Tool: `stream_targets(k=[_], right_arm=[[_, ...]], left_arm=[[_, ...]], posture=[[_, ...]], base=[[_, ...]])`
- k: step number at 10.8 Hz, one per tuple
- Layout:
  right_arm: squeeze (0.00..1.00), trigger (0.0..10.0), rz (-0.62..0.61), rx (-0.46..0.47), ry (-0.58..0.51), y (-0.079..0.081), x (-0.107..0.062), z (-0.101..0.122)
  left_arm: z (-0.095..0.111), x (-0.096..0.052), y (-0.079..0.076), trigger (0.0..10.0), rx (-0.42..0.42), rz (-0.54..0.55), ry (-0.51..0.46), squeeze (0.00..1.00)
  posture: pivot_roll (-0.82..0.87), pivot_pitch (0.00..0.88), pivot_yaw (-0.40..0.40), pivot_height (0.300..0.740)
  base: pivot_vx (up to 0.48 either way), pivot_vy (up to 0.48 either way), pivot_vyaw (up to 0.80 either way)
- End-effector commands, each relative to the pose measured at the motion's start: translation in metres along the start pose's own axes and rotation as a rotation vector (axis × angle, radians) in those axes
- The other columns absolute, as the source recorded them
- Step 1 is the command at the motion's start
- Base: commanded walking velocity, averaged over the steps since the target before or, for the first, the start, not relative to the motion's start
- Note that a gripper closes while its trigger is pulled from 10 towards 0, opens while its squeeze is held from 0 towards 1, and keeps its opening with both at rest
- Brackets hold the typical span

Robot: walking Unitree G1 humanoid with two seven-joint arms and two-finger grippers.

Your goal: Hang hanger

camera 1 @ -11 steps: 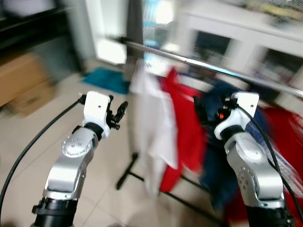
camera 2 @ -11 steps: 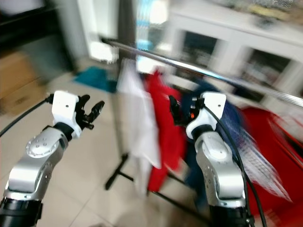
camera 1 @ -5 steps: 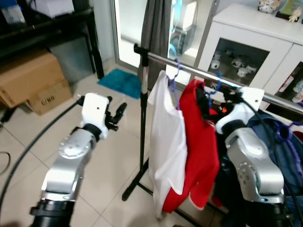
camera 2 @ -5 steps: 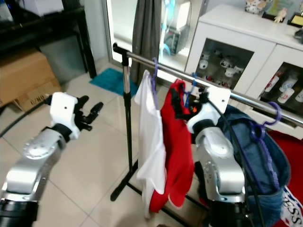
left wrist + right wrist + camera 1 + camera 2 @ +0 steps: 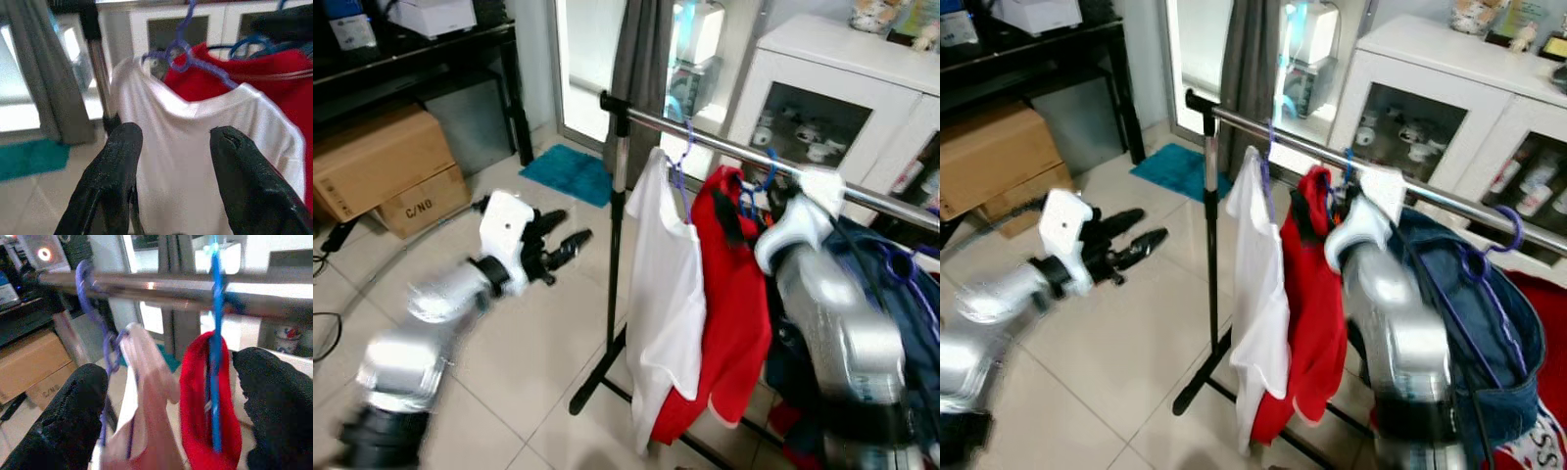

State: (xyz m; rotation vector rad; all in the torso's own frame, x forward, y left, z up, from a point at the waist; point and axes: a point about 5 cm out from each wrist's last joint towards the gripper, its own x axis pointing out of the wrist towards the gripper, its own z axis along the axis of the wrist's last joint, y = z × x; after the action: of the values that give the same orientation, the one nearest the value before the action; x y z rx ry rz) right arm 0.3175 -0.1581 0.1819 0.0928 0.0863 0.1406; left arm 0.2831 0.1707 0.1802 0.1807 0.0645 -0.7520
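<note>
Hangers on the rail, both grippers empty and spread.

Compared with a moment ago the left gripper point(image 5: 558, 250) has reached out toward the white shirt point(image 5: 668, 294), while the right gripper point(image 5: 171, 396) sits just under the rail point(image 5: 1332, 157), fingers apart either side of the blue hanger point(image 5: 215, 333) carrying the red shirt point(image 5: 734, 304). The hook is over the bar, so the hanging looks done and the hand is letting go. The cardboard box point(image 5: 382, 166) reads "C/NO"; nothing else is legible.
</note>
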Motion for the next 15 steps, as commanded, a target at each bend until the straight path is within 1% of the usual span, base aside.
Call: stream_targets(k=[1, 2, 3, 4, 5, 8, 9, 10, 11, 13, 15], right_arm=[[0.0, 10.0, -0.027, 0.006, 0.039, -0.007, 0.006, -0.002], [0.0, 10.0, -0.052, 0.012, 0.064, -0.01, 0.014, 0.0], [0.0, 10.0, -0.093, -0.016, 0.111, -0.016, 0.019, 0.001], [0.0, 10.0, -0.131, -0.01, 0.153, -0.021, 0.021, 0.002], [0.0, 10.0, -0.153, 0.009, 0.19, -0.024, 0.021, 0.002], [0.0, 9.9, -0.196, 0.049, 0.259, -0.03, 0.019, -0.002], [0.0, 8.3, -0.197, 0.062, 0.261, -0.03, 0.018, -0.003], [0.0, 4.8, -0.201, 0.064, 0.258, -0.03, 0.019, -0.002], [0.0, 3.9, -0.2, 0.063, 0.254, -0.03, 0.02, -0.001], [0.0, 4.3, -0.198, 0.052, 0.235, -0.029, 0.024, 0.002], [0.0, 4.2, -0.191, 0.041, 0.243, -0.027, 0.028, 0.0]], left_arm=[[0.004, 0.002, -0.008, 10.0, 0.006, -0.114, 0.008, 0.0], [0.004, 0.001, -0.013, 10.0, -0.001, -0.199, 0.028, 0.0], [0.006, 0.0, -0.017, 10.0, -0.008, -0.252, 0.034, 0.0], [0.008, -0.001, -0.021, 10.0, -0.012, -0.284, 0.034, 0.0], [0.009, -0.002, -0.022, 10.0, -0.011, -0.294, 0.037, 0.0], [0.007, -0.004, -0.023, 10.0, -0.013, -0.308, 0.053, 0.0], [0.006, -0.004, -0.024, 10.0, -0.014, -0.309, 0.054, 0.0], [0.006, -0.003, -0.024, 10.0, -0.014, -0.311, 0.054, 0.0], [0.006, -0.003, -0.023, 10.0, -0.013, -0.311, 0.056, 0.0], [0.006, -0.001, -0.023, 10.0, -0.009, -0.308, 0.056, 0.0], [0.006, 0.0, -0.024, 10.0, -0.004, -0.298, 0.05, 0.0]], posture=[[0.0, 0.0, -0.053, 0.74], [0.0, 0.0, -0.055, 0.74], [0.0, 0.0, -0.063, 0.74], [0.0, 0.0, -0.068, 0.74], [0.0, 0.0, -0.071, 0.74], [0.0, 0.0, -0.07, 0.74], [0.0, 0.0, -0.07, 0.74], [0.0, 0.0, -0.071, 0.74], [0.0, 0.0, -0.071, 0.74], [0.0, 0.0, -0.076, 0.74], [0.0, 0.0, -0.086, 0.74]], base=[[0.0, 0.0, 0.0], [0.0, 0.0, 0.0], [0.0, 0.0, 0.0], [0.0, 0.0, 0.0], [0.0, 0.0, 0.0], [0.0, 0.0, 0.0], [0.0, 0.0, 0.0], [0.0, 0.0, 0.0], [0.0, 0.0, 0.0], [0.0, 0.0, 0.0], [0.0, 0.0, 0.0]])
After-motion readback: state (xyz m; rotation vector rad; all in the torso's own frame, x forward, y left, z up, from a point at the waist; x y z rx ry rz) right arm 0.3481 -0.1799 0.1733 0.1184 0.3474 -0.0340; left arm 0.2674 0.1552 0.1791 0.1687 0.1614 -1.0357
